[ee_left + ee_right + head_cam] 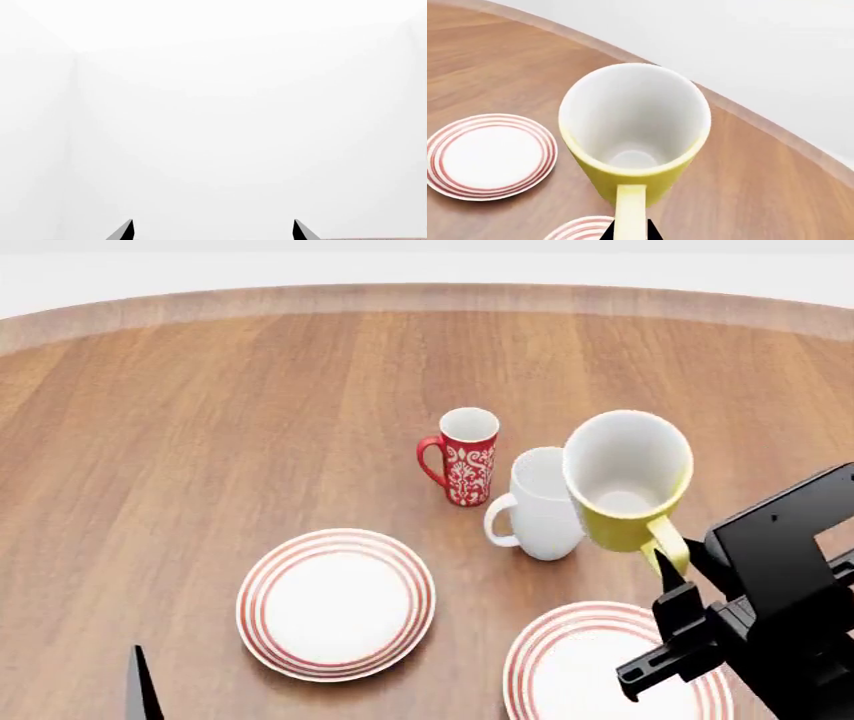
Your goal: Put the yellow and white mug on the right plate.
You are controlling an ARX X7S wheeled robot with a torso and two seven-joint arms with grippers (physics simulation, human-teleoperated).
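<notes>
My right gripper (663, 575) is shut on the handle of the yellow and white mug (625, 480) and holds it in the air, tilted, above the table beyond the right plate (603, 670). In the right wrist view the mug (634, 130) fills the middle, its yellow handle (629, 212) clamped between my dark fingertips (652, 233), with a sliver of the right plate (580, 229) below. The left plate (336, 602) lies to the left and also shows in the right wrist view (488, 156). My left gripper (213, 231) is open and empty, facing blank white.
A larger white mug (543, 505) stands just left of the held mug, close to it. A slim red patterned mug (462, 456) stands behind it. The wooden table's far edge (400, 295) runs nearly straight across the back.
</notes>
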